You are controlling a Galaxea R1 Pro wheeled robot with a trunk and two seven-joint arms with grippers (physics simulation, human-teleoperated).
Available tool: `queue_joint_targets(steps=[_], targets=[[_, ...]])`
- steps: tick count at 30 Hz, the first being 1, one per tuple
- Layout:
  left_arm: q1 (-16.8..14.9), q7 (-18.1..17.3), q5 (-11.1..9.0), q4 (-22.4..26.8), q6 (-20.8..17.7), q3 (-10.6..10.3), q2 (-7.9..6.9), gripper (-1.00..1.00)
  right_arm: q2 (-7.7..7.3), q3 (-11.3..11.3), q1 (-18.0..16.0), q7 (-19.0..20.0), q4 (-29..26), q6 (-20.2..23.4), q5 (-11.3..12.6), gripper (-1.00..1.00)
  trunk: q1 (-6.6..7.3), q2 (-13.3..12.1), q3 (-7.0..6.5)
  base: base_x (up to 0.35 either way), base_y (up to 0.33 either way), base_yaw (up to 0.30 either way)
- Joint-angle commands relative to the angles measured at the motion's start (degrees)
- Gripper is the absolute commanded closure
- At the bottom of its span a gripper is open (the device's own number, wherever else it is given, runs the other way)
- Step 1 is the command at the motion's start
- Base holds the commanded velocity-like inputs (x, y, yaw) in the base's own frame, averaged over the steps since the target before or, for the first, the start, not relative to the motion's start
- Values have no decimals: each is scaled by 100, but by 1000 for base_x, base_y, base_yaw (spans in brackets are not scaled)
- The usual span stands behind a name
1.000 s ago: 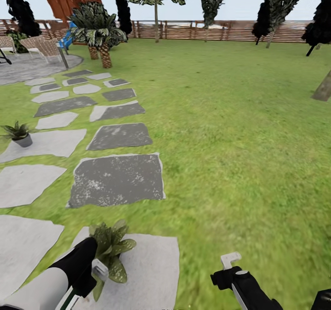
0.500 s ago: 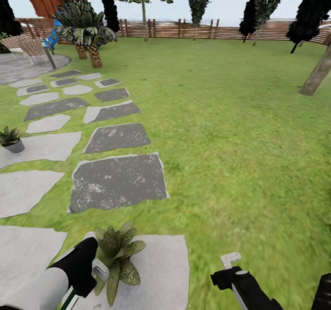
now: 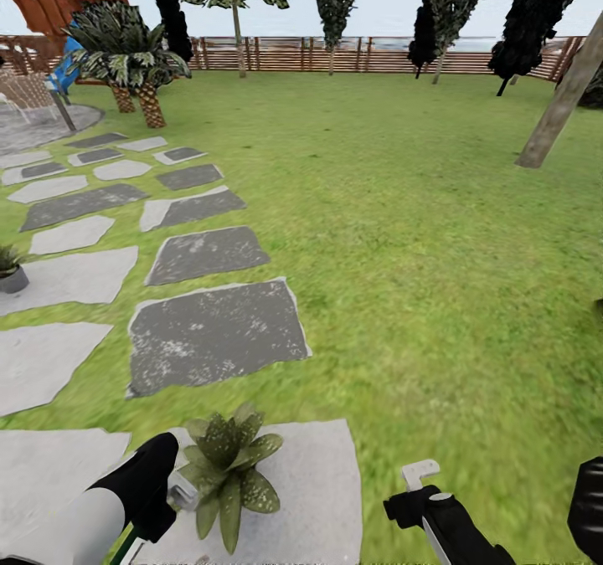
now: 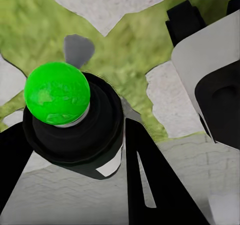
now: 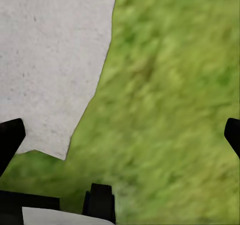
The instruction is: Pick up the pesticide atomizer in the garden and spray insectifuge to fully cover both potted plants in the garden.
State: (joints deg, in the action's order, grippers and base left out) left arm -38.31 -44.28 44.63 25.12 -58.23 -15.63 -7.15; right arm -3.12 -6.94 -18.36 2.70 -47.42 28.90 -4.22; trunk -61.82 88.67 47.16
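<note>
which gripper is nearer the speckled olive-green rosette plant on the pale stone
Left. The left gripper sits right beside the speckled olive-green rosette plant on the pale stepping stone; the right gripper hangs over the grass, well apart.

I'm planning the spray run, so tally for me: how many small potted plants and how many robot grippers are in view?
potted plants: 2 (near one, far one)
grippers: 2 (left gripper, right gripper)
Total: 4
</note>
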Motion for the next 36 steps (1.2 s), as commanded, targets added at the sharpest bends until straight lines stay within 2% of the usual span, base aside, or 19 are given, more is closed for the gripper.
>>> queue_joint_targets(steps=[1,36], targets=[[-1,-53,55,10,-4,-28,-5,100,-4,-9,-1,28,-13,37,-45,-100,1,3,5,-99,274,-9],[0,-42,49,10,-4,29,29,100,-13,8,-1,28,-8,37,-25,-100,1,3,-116,-85,230,-281]])
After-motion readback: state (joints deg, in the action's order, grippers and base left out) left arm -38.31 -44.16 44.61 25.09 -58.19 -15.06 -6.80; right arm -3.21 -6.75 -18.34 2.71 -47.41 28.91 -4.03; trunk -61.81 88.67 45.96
